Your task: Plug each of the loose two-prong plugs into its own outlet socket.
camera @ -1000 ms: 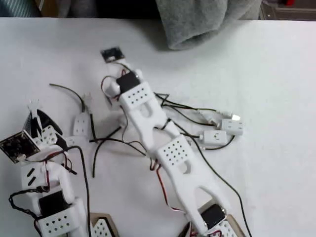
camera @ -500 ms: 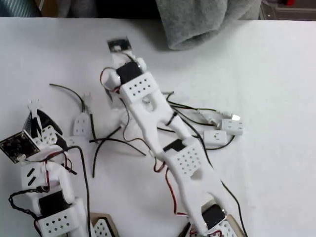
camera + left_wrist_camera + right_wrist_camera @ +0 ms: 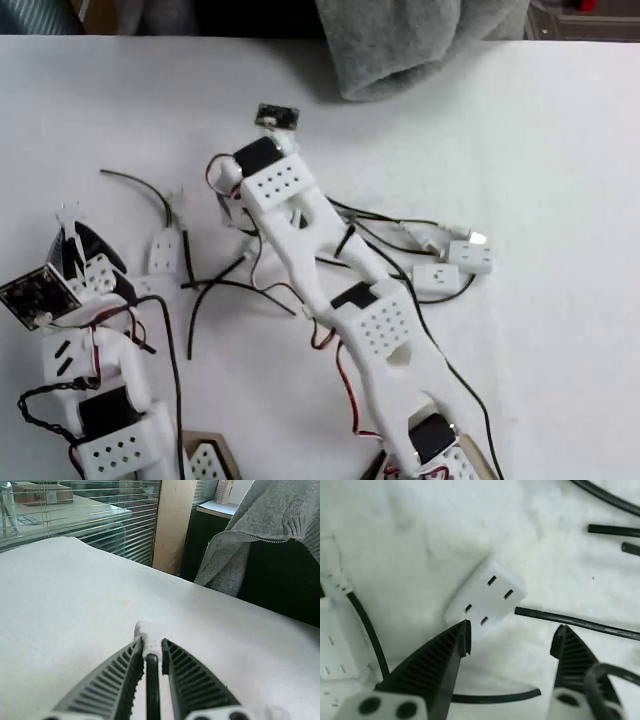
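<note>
Presently the left gripper (image 3: 151, 647) is pinching a seemingly light, rigid plug (image 3: 149, 630) between its fingertips; the right gripper (image 3: 512, 632) is gaping before an outlet socket (image 3: 487, 597).

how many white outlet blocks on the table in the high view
4. Two outlet blocks lie left of the right arm; a third and fourth sit together right of it. More may hide under that arm.

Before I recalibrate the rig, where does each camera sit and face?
High view: above, facing down at table; left arm, right arm show.
Left wrist view: facing across table past left gripper, shut on plug.
Right wrist view: facing down past open right gripper at outlet socket.
Shared: grey garment, high and left wrist.
</note>
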`<act>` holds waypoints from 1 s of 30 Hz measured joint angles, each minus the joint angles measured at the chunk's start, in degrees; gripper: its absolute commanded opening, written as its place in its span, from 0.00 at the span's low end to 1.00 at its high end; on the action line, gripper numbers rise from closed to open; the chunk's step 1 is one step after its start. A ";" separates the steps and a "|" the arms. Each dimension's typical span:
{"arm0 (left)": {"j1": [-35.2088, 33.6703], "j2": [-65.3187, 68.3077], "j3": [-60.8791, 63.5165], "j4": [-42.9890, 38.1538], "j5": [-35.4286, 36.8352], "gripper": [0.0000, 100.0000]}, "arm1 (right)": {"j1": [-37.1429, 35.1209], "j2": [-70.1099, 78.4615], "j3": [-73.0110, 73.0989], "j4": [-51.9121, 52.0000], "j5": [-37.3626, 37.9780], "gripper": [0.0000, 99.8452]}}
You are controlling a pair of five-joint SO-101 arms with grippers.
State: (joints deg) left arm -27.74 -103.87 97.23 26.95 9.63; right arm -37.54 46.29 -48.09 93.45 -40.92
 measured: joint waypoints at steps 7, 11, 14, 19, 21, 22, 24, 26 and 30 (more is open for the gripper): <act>0.00 0.00 0.00 0.00 0.00 0.02 | -0.09 3.08 0.00 -5.80 -9.23 0.27; 0.00 0.00 0.00 0.00 0.00 0.02 | -0.26 3.16 0.00 -7.21 -10.55 0.27; 0.00 0.00 0.00 0.00 0.00 0.02 | -0.79 3.52 0.09 -7.21 -10.81 0.26; 0.00 0.00 0.00 0.00 0.00 0.02 | -1.05 7.21 0.00 -7.74 -10.81 0.26; 0.00 0.00 0.00 0.00 0.00 0.02 | -1.14 8.09 -0.26 -7.74 -10.81 0.24; 0.00 0.00 0.00 0.00 0.00 0.02 | -1.14 8.09 -0.35 -7.74 -10.81 0.21; 0.00 0.00 0.00 0.00 0.00 0.02 | -1.14 8.09 -0.44 -7.12 -10.81 0.15; 0.00 0.00 0.00 0.00 0.00 0.02 | -0.70 7.65 -0.18 -5.98 -10.81 0.13; 0.00 0.00 0.00 0.00 0.00 0.02 | -0.09 6.59 0.09 -5.45 -4.13 0.13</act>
State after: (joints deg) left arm -27.74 -103.87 97.23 26.95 9.63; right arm -37.63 52.88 -48.00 88.00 -45.05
